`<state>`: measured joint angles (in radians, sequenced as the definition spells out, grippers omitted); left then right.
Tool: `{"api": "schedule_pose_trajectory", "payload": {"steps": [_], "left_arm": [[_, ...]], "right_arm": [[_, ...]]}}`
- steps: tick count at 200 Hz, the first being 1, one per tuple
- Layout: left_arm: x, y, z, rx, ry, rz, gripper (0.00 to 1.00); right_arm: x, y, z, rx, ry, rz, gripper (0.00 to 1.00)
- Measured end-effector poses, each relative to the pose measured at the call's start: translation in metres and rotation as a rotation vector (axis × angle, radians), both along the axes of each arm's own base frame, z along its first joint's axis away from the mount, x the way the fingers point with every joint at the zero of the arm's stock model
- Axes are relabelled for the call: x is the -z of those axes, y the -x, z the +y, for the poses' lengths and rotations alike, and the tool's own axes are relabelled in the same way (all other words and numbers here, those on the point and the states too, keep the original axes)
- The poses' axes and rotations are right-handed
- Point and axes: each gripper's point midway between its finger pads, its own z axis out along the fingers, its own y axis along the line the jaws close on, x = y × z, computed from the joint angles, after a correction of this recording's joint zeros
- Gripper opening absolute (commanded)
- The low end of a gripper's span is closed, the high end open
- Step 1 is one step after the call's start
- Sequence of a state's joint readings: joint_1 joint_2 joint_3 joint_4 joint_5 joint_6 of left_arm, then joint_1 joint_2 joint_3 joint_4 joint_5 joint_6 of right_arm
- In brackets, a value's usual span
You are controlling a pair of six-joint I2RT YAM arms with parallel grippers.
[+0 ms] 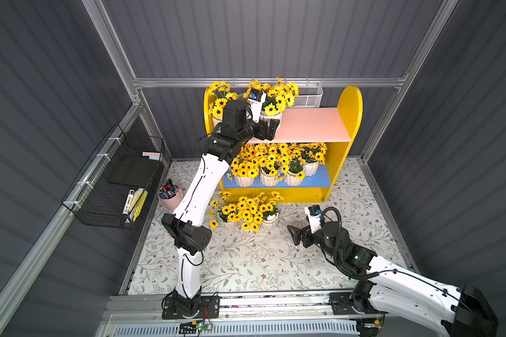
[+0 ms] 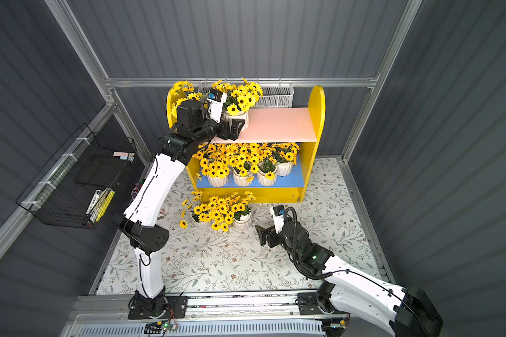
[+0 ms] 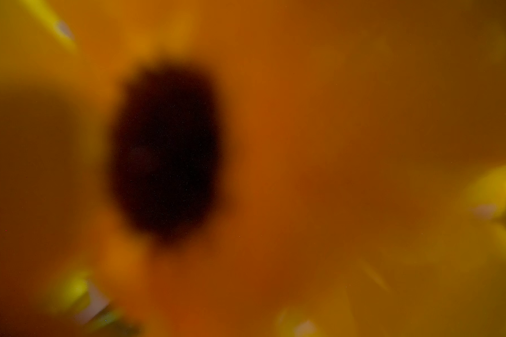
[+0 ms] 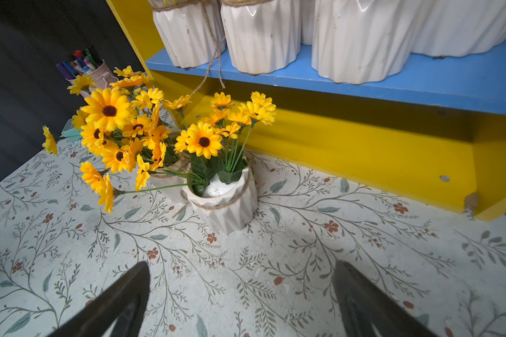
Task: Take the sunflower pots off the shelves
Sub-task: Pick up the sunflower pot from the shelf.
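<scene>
The yellow shelves (image 1: 346, 116) hold a white ribbed sunflower pot (image 1: 272, 116) on the pink upper board, with another bunch of sunflowers (image 1: 218, 102) behind my left arm. My left gripper (image 1: 270, 130) (image 2: 236, 128) is at that pot's lower front with its jaws spread wide; whether they touch it I cannot tell. A blurred sunflower (image 3: 167, 151) fills the left wrist view. Several pots (image 1: 268, 178) crowd the blue lower board (image 4: 362, 84). Three pots (image 1: 270, 222) (image 4: 225, 204) stand on the mat in front. My right gripper (image 1: 294, 233) (image 4: 240, 291) hangs open and empty near them.
A pink cup of markers (image 1: 170, 195) (image 4: 85, 68) stands left of the shelves, beside my left arm. A black wire rack (image 1: 120, 181) hangs on the left wall. A white mesh basket (image 1: 308, 96) hangs behind the upper board. Floral mat (image 1: 275, 262) lies bare toward the front.
</scene>
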<state>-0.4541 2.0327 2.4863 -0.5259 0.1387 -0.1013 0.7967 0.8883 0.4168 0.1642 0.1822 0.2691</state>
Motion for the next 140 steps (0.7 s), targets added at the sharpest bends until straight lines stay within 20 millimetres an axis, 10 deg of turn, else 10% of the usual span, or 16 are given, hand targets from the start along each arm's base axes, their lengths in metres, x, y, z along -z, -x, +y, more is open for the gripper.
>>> {"api": "schedule_pose_trajectory", "payload": {"steps": [140], "left_arm": [[0.015,-0.026,-0.013,-0.004,0.038,-0.043,1.0]], "right_arm": [[0.001,-0.001,-0.003,0.007,-0.001,0.0,0.99]]}}
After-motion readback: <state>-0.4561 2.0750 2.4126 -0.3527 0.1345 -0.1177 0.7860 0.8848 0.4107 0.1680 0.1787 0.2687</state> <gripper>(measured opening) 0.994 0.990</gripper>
